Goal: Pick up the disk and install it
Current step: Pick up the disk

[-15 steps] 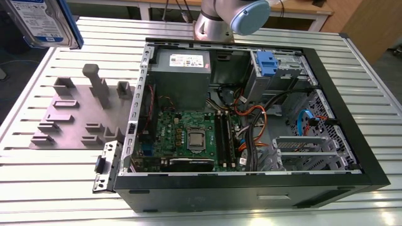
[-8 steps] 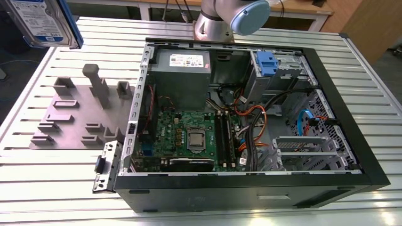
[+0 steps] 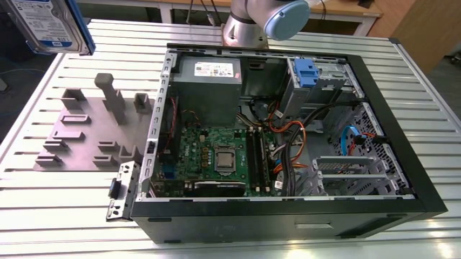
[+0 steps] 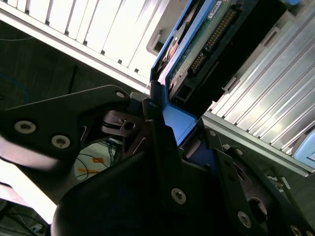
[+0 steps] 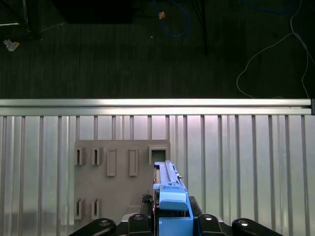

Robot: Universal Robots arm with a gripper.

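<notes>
Disk sits clamped in the end effector, above the slatted table

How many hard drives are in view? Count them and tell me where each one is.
1. The disk hangs in the claw at the exterior view's upper left, outside the computer case. Its bays may hide others.

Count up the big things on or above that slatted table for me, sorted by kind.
Disk, held up in the pincer: 1
Open computer case: 1
Grey holder plate: 1
Robot arm: 1
Total: 4
</notes>
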